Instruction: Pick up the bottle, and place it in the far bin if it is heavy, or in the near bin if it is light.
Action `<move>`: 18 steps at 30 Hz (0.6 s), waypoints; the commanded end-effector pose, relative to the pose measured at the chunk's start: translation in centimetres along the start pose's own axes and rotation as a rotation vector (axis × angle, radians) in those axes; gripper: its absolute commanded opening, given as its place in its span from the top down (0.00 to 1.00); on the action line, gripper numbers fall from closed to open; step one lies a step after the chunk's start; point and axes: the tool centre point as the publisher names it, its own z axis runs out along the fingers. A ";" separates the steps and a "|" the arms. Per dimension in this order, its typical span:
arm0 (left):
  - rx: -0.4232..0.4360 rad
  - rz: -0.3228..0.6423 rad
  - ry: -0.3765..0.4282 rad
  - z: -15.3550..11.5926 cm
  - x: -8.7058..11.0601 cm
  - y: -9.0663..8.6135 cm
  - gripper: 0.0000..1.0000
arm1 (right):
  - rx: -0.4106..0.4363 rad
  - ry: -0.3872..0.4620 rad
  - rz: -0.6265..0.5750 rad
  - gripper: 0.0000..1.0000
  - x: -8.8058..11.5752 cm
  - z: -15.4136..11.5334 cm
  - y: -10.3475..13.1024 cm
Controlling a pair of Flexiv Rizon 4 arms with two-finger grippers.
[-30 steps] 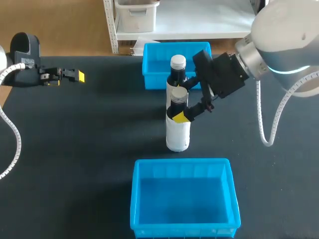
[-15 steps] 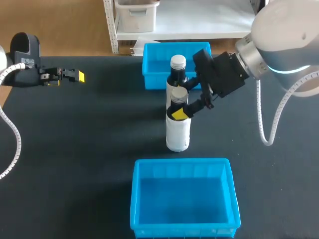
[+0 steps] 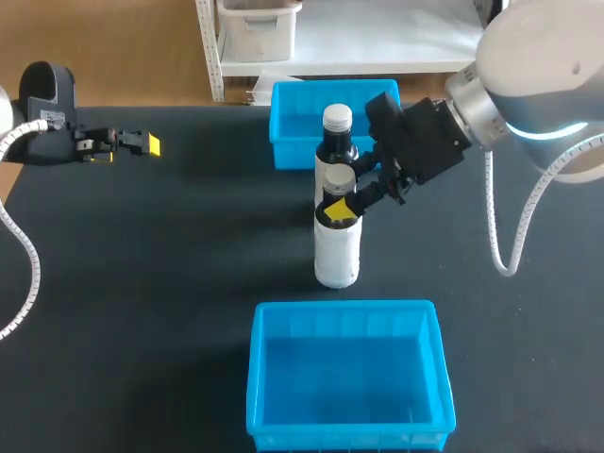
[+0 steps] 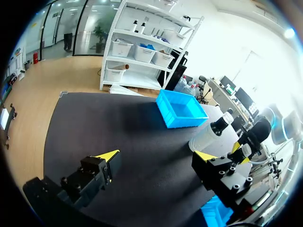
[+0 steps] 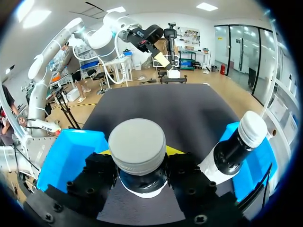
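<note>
Right gripper [image 5: 138, 163] jaws are clamped on the neck of the bottle [image 3: 337, 250], cap just above them, second bottle [image 5: 235, 146] beside. The grasp looks made, but the bottle is not yet lifted; weighing and binning remain. Left gripper [image 4: 156, 157] jaws apart, holding nothing.

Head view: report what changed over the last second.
The right tool closed its jaws on the near bottle's neck, which it grips. The bottle has not lifted. The second bottle, far bin, near bin and left tool stayed put.

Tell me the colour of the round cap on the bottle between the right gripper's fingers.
Pale grey. The round cap shows clearest in the right wrist view.
</note>
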 end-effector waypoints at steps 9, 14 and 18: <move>0.000 0.000 0.000 0.0 0.0 0.0 0.00 | 0.003 -0.002 -0.008 1.00 0.2 -0.2 0.5; 0.000 0.000 0.000 0.0 0.0 0.0 0.00 | 0.009 -0.003 -0.014 1.00 0.1 -0.5 0.7; 0.000 0.000 0.000 0.0 0.0 0.0 0.00 | 0.015 -0.006 -0.021 1.00 0.0 -0.8 0.8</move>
